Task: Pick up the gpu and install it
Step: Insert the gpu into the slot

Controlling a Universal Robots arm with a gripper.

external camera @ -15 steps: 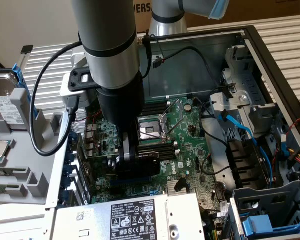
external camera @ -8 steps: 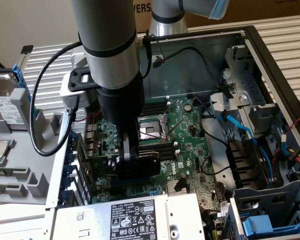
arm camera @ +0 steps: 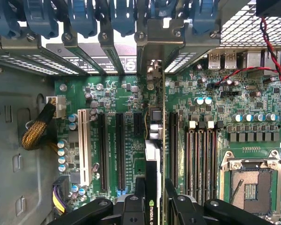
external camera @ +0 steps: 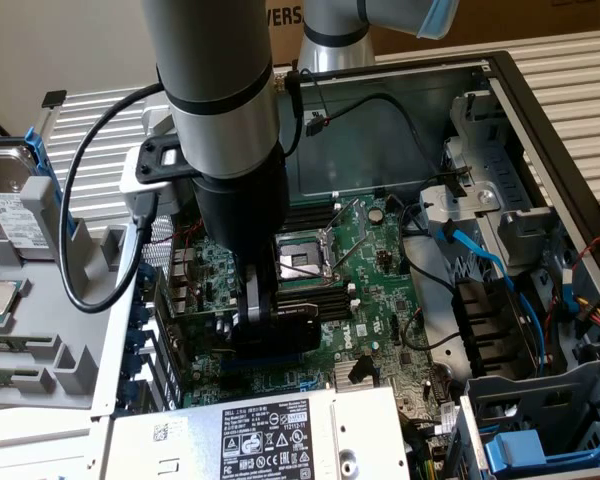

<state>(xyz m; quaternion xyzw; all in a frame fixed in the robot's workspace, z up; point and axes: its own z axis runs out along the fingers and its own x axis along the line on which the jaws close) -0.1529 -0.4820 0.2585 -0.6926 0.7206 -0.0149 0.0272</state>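
We list one arm (external camera: 220, 60): a smooth grey tube ringed by a black band; a second silver link (external camera: 335, 35) with a pale blue joint cap (external camera: 435, 15); a black cylindrical wrist (external camera: 242, 215); a grey bracket (external camera: 155, 170); a looping black cable (external camera: 66, 240); a black gripper (arm camera: 154, 208), its angular fingers (arm camera: 131, 208) studded with round screws (arm camera: 103, 203).

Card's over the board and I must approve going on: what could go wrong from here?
1. The gripper holds the gpu on edge among black slots; its connector is hidden, so a push could land off-slot on the motherboard.
2. Its silver bracket sits close to the rear slot frame and may snag.
3. The grip is only near the middle, so the card could tilt when pressed.
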